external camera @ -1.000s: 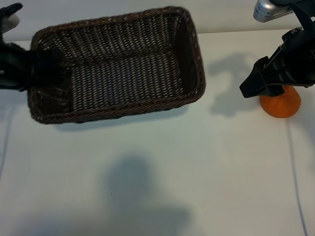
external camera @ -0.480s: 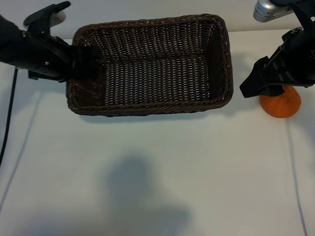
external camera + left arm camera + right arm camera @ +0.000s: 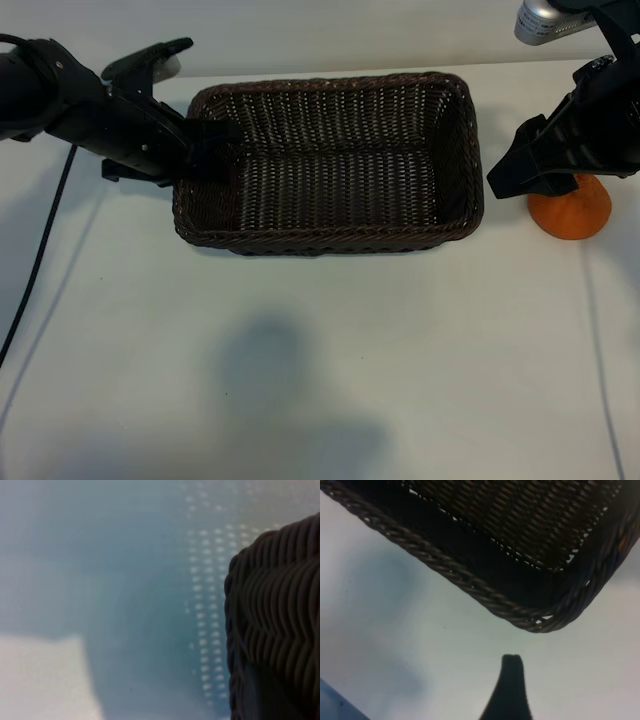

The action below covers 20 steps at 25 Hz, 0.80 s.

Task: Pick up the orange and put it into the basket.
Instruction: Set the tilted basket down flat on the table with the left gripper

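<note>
While the orange (image 3: 571, 213) sits on the white bench (image 3: 320, 360) at the far right of the scene, the right gripper (image 3: 522, 172) hangs just beside it, on its left and partly in front of it, with its jaws standing wide and holding nothing. This arm is clearly the nearer one. The basket (image 3: 330, 243) lies left of the orange, its long axis running left to right and its right end close to the right gripper. At the basket's left end, the left gripper (image 3: 212, 150) is closed narrowly on the rim, one finger inside and one outside. To pick the fruit, the right gripper would likely need to shift right and lower around it.
</note>
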### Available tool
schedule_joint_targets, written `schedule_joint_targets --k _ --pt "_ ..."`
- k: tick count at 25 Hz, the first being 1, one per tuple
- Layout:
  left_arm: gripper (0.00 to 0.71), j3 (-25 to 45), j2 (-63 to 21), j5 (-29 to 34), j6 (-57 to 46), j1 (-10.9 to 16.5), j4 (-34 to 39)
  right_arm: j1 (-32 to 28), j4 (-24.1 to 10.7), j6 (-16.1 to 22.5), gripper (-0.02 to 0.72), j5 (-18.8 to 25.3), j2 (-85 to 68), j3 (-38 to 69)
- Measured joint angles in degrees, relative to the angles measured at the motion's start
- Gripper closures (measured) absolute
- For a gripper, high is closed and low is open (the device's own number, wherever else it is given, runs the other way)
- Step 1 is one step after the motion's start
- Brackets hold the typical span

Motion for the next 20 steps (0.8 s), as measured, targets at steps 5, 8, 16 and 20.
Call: schedule_joint_targets --k 5,8,16,20 --pt "0.571 0.0 1.0 0.0 0.0 0.0 0.0 0.0 0.0 0.0 0.108 0.0 0.0 0.0" --pt "0.571 0.0 1.0 -0.1 -0.4 0.0 0.5 0.0 0.0 0.0 0.108 0.0 0.0 0.0" --pt "0.571 0.0 1.0 -0.4 -5.8 0.0 7.0 0.0 0.0 0.0 0.108 0.0 0.0 0.0" --pt "0.571 0.0 1.6 -0.4 -5.9 0.0 7.0 0.0 0.0 0.0 0.108 0.0 0.0 0.0"
